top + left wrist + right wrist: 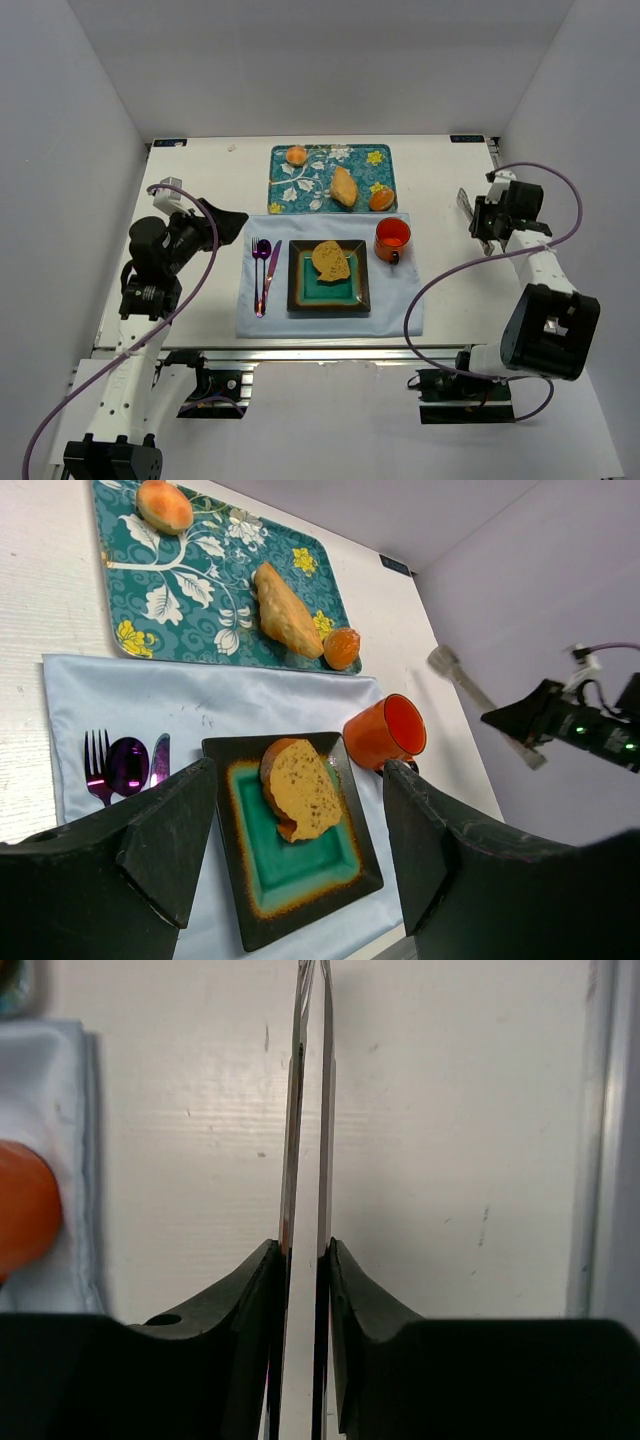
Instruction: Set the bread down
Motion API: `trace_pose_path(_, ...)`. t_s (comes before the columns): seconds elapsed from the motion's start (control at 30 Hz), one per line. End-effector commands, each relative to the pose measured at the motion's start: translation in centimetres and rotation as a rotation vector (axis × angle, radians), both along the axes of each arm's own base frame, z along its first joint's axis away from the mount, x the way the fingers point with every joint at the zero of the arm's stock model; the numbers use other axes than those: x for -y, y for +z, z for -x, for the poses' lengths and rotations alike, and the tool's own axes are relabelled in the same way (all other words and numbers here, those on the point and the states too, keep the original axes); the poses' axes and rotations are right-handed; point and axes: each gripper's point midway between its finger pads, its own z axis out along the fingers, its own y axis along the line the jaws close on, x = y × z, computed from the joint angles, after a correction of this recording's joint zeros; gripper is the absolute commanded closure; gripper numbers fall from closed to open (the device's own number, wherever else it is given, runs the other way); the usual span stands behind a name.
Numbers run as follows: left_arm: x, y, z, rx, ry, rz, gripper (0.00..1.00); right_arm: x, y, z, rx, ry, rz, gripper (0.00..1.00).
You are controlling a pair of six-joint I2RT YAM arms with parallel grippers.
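The bread, a flat golden-brown slice with a darker crust, lies on the square dark plate with a teal centre, toward its far side. In the left wrist view the bread shows between my fingers, far below them, on the plate. My left gripper hovers open and empty left of the plate, above the cloth's edge. My right gripper is at the right side of the table, shut on metal tongs. Their two thin blades are pressed between my pads.
An orange mug stands right of the plate. Purple cutlery lies left of it on the light-blue cloth. Behind is a teal floral mat with an oval roll and two orange buns.
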Motion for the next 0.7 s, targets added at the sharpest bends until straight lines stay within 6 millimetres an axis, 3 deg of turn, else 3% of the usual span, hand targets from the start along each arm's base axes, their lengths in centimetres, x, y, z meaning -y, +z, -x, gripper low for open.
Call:
trace_pose_path(0.0,0.2,-0.1,0.1,0.007,-0.016,0.006,0.23,0.3,-2.0,-0.7,0.004,0.035,0.027,0.69)
trace_pose_path(0.07,0.2,0.0,0.1,0.009,-0.016,0.007,0.24,0.3,-4.2,-0.5,-0.044,0.023,0.002,0.68)
trace_pose_path(0.17,0.2,0.0,0.1,0.003,-0.014,0.004,0.24,0.0,-6.0,-0.6,-0.091,0.004,-0.039,0.62)
trace_pose_path(0.33,0.2,0.0,0.0,-0.001,-0.011,0.002,0.24,0.4,-9.8,0.6,-0.212,-0.021,-0.039,0.33)
trace_pose_path(0.43,0.2,0.0,-0.1,-0.001,-0.010,0.009,0.24,0.4,-11.4,1.4,-0.272,-0.013,-0.051,0.28)
trace_pose_path(0.57,0.2,0.1,-0.2,-0.001,-0.009,0.010,0.24,0.4,-10.3,1.4,-0.265,-0.003,-0.055,0.24)
trace_pose_path(0.67,0.1,0.1,-0.2,-0.004,-0.006,0.004,0.23,0.6,-7.2,0.4,-0.227,0.004,-0.048,0.19)
